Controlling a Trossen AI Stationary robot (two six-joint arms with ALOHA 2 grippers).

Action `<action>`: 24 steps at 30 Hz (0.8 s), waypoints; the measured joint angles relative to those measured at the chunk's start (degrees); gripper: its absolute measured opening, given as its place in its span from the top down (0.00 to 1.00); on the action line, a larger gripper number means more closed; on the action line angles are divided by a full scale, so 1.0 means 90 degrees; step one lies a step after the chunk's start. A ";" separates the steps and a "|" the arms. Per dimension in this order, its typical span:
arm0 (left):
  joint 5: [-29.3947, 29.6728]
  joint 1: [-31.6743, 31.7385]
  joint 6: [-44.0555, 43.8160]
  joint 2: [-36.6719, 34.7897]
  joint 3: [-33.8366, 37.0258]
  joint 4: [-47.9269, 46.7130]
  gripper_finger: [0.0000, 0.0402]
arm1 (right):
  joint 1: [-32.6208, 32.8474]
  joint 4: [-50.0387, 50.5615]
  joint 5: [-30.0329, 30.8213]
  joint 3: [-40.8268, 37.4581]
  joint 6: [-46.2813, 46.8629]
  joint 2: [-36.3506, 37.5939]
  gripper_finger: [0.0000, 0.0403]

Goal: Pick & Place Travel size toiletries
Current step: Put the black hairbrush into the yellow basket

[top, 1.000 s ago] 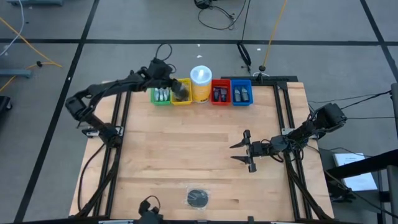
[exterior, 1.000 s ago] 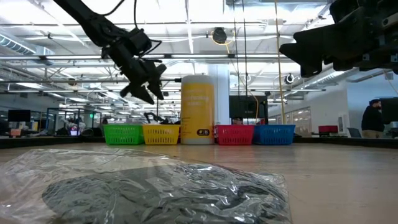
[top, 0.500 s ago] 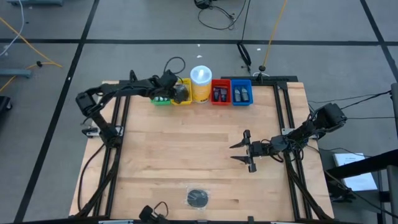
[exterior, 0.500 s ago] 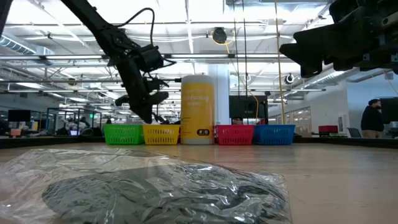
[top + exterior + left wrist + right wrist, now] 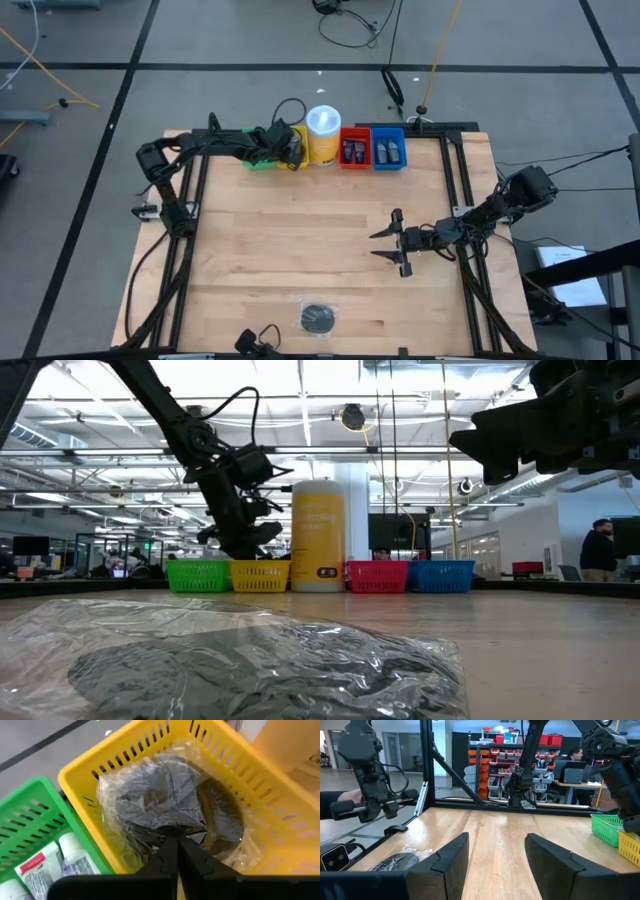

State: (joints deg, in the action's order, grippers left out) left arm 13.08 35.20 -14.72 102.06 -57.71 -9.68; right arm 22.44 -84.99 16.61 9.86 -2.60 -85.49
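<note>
Left gripper (image 5: 177, 851) is reaching into the yellow bin (image 5: 260, 795) at the upper left of the high view, its fingers pressed together on the clear wrapping of a dark disc (image 5: 165, 805) lying in that bin. Beside it, white tubes (image 5: 50, 865) are lying in the green bin (image 5: 30, 805). Right gripper (image 5: 392, 241) is hovering over the table (image 5: 290, 240) at right centre, fingers spread wide. Another wrapped dark disc (image 5: 318, 318) is sitting near the bottom edge.
</note>
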 joint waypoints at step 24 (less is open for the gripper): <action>0.0541 -0.5168 -0.0337 -0.2092 0.0698 -0.0561 0.98 | 0.0825 0.5819 -0.1274 0.2816 -0.1727 -0.0630 0.54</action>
State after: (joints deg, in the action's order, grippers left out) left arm 17.95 -11.31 -17.75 83.24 -51.43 -14.72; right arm 29.86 -32.62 5.15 35.20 -18.14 -91.16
